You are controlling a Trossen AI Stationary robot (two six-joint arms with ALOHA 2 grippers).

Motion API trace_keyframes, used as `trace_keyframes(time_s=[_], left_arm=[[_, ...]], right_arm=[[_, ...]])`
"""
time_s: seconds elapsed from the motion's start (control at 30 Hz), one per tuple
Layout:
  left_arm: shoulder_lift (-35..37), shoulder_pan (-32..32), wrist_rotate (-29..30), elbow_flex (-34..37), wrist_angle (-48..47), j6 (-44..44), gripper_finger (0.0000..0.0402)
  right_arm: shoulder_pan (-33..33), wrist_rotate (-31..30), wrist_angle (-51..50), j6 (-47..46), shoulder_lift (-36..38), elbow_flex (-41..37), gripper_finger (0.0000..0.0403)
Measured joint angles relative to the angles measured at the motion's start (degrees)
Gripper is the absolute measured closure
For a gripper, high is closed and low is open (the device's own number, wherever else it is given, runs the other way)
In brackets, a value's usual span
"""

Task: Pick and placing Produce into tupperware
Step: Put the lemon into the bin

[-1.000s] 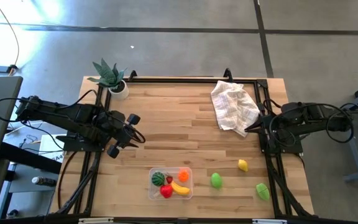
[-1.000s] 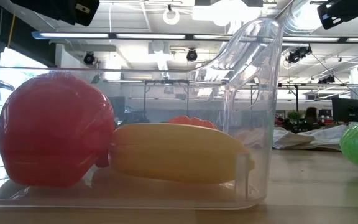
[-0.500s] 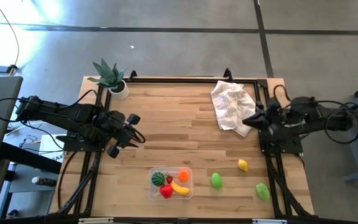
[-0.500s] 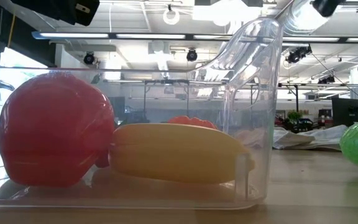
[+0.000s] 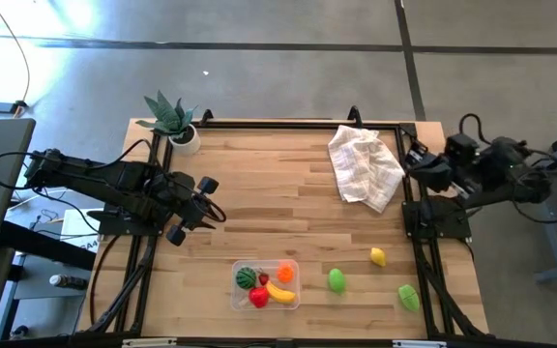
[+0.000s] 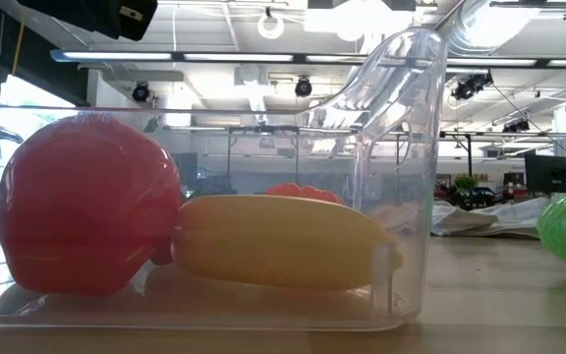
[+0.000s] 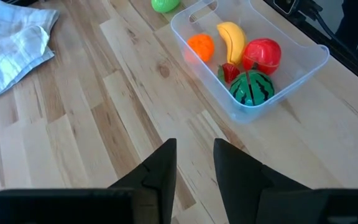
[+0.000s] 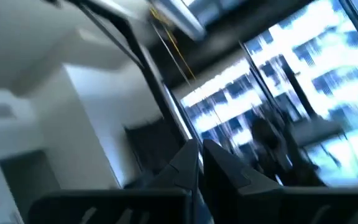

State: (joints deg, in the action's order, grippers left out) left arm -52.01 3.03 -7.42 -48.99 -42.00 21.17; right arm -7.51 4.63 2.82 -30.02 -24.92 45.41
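While my jaws sit empty, only the right clenched:
Done: five produce in the tub [image 5: 292, 284], ahead of my left jaws.
Left: lemon [image 5: 378, 256], two greens [image 5: 337, 280].

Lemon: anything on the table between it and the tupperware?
Yes. The round green fruit sits on the wood roughly between the lemon and the tupperware, a little nearer the front edge than the straight line. Nothing else lies there; the cloth is well behind.
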Motion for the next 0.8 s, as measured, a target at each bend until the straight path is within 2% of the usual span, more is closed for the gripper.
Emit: trace_keyframes(time_s=[0.13,0.27,0.37,0.5,0.6,0.8], left_arm=[[0.0,0.0,0.0,0.0,0.0,0.0,0.0307],[0.0,0.0,0.0,0.0,0.1,0.0,0.0307],[0.0,0.0,0.0,0.0,0.1,0.0,0.0307],[0.0,0.0,0.0,0.0,0.1,0.0,0.0307],[0.0,0.0,0.0,0.0,0.1,0.0,0.0307],[0.0,0.0,0.0,0.0,0.1,0.0,0.0307]], right_arm=[[0.0,-0.1,-18.2,-2.3,-4.3,7.8,0.0386],[0.0,-0.2,-40.0,-4.6,-12.5,17.8,0.0386],[0.0,-4.6,-59.8,-8.3,-19.1,24.3,0.0386],[-1.2,-13.2,-80.8,-23.9,-25.7,25.4,0.0386],[-4.2,-15.1,-85.4,-31.8,-27.9,20.6,0.0386],[-11.4,-13.2,-79.8,-43.7,-28.8,8.2,0.0386]])
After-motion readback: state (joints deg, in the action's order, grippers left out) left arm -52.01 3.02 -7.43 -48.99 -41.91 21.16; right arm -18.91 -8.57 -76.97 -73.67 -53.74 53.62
